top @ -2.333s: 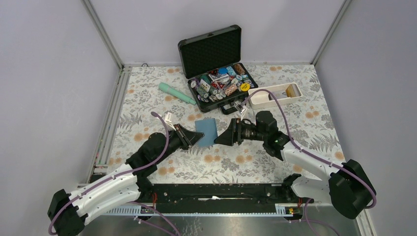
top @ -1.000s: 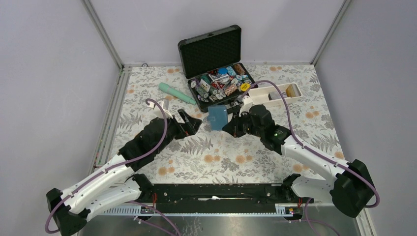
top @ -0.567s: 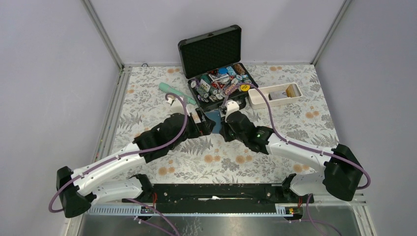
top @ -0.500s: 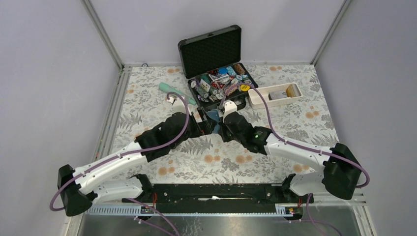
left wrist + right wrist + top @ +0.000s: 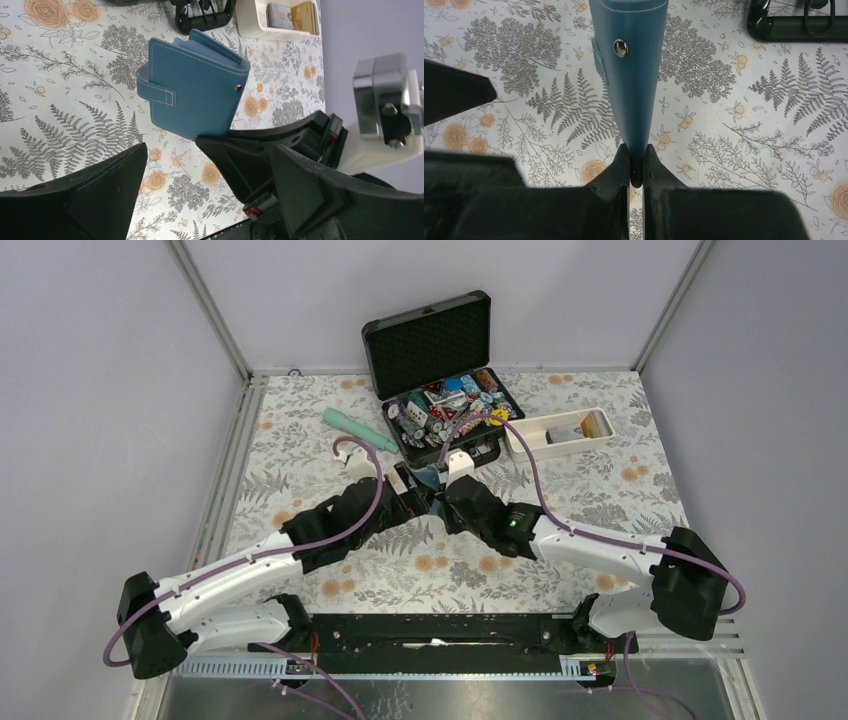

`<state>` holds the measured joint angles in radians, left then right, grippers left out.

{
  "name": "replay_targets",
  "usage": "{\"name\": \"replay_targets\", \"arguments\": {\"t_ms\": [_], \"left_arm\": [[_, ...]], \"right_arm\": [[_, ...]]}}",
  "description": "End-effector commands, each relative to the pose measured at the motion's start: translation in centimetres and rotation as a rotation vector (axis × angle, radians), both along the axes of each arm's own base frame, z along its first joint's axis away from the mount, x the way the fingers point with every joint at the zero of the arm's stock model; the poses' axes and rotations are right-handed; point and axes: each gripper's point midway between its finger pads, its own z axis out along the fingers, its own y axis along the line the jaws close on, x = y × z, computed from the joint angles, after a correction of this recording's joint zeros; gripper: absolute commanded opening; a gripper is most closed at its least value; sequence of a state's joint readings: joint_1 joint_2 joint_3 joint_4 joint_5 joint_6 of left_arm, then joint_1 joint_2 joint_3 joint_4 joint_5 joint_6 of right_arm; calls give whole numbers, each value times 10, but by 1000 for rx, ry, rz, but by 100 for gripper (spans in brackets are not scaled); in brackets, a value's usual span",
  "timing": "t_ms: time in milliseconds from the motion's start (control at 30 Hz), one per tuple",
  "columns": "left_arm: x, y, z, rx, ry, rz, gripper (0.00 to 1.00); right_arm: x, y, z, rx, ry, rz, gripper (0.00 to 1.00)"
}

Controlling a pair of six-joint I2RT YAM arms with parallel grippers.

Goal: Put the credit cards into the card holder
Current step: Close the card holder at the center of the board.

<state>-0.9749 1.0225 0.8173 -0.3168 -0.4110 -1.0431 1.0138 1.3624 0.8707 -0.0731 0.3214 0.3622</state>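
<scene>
The teal-blue card holder [image 5: 192,87] is folded, its snap strap unfastened, and is held above the table. My right gripper [image 5: 636,152] is shut on its lower edge, seen edge-on in the right wrist view as the card holder [image 5: 633,70]. My left gripper [image 5: 207,150] stands wide open just beside it, with the holder ahead of its fingertips and untouched. From above, only a sliver of the card holder [image 5: 429,476] shows between the left gripper [image 5: 410,484] and the right gripper [image 5: 438,487]. The credit cards [image 5: 580,429], grey and orange-gold, lie in the white tray [image 5: 527,447] and show as credit cards [image 5: 291,15] in the left wrist view.
An open black case [image 5: 440,370] full of poker chips stands at the back, its handle [image 5: 796,25] close ahead of the holder. A mint-green cylinder [image 5: 360,430] lies left of it. The flower-patterned table [image 5: 300,440] has walls on three sides.
The right gripper took the card holder from the left gripper and carried it back toward the case. The left arm reached forward alongside it and now stands open.
</scene>
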Motion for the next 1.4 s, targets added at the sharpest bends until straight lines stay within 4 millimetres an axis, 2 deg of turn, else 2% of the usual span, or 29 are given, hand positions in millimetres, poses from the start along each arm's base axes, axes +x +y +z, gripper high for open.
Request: {"name": "replay_targets", "arguments": {"t_ms": [0,233,433,667,833,967,1200,1367], "left_arm": [[14,-4,25,-140,-47,78,99],[22,-7,23,-163,-47,92,99],[29,-9,10,-163,-29,111,99],[36,-18,11,-151,-42,95,99],[37,-22,-6,-109,-9,88,99],[38,-23,-14,-91,0,86,88],[40,-19,-26,-57,8,109,76],[40,-21,-33,-58,15,105,57]], "right_arm": [[1,28,36,129,-70,46,0],[-8,29,39,138,-73,77,0],[-14,28,49,164,-98,87,0],[-24,34,53,174,-120,151,0],[-25,34,55,154,-145,146,0],[-26,38,55,133,-173,154,0],[-31,49,54,73,-225,177,0],[-35,58,52,41,-242,194,0]]}}
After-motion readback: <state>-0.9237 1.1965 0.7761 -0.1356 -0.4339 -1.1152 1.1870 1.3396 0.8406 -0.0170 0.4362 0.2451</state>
